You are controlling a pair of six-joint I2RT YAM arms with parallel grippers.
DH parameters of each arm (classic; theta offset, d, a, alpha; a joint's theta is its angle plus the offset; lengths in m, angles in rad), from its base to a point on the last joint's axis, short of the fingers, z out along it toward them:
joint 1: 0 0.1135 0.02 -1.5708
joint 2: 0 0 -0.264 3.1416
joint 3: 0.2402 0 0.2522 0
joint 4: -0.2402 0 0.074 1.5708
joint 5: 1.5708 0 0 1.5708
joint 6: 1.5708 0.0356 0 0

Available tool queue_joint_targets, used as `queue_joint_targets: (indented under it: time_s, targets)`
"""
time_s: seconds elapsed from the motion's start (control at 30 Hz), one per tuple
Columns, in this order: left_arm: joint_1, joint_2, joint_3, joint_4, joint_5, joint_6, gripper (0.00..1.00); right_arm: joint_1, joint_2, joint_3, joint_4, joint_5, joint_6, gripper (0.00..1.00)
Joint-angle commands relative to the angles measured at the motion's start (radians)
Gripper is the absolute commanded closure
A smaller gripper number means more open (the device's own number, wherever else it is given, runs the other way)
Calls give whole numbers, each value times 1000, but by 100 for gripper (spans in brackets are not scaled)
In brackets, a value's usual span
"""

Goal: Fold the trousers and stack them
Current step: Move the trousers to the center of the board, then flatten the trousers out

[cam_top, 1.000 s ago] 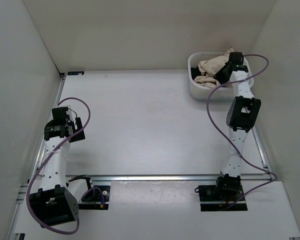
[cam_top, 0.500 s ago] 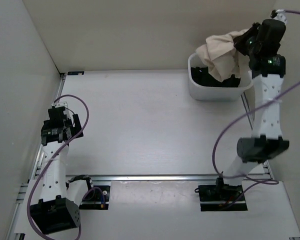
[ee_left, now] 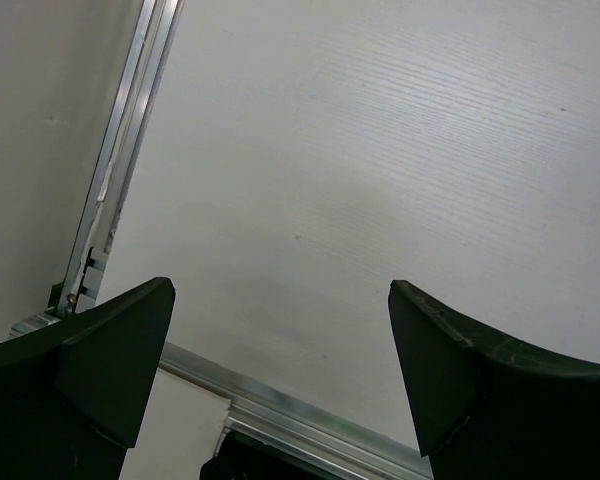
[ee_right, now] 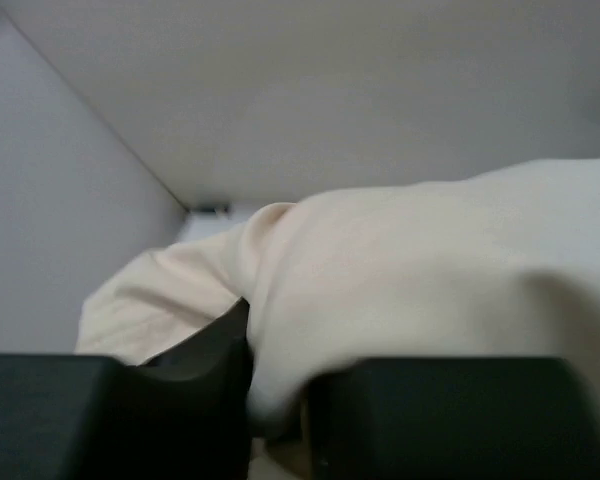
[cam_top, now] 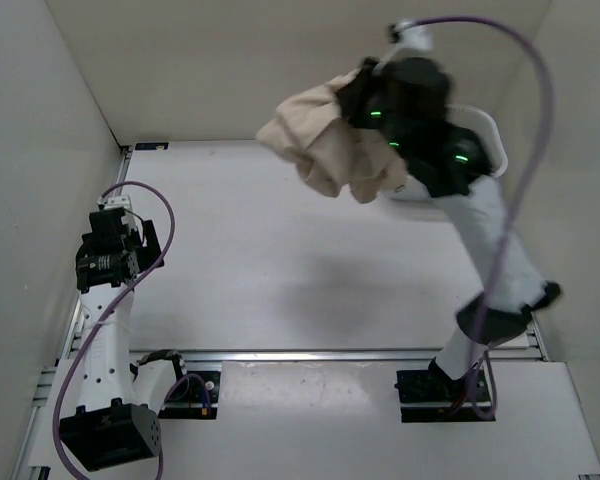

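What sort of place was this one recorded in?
Most likely a lab test cell for robot manipulation, not a home: a white table edged with aluminium rails, plain white panels walling it in on three sides, and a left arm and right arm bolted at its near edge.

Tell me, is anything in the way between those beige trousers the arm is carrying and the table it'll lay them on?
Nothing visible is. The right gripper holds the trousers bunched in the air, and the table beneath them shows no object.
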Motion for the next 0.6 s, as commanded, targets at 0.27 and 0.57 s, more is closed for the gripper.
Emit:
queue_joint_targets:
  time_s: [0.27, 0.57]
  targets:
    - [-4, 21, 60, -2, 11, -1, 0, 227, 501, 58, -230, -460, -66, 1]
    - [-14, 204, 218, -2, 172, -1, 0, -95, 207, -638, -114, -326, 254, 1]
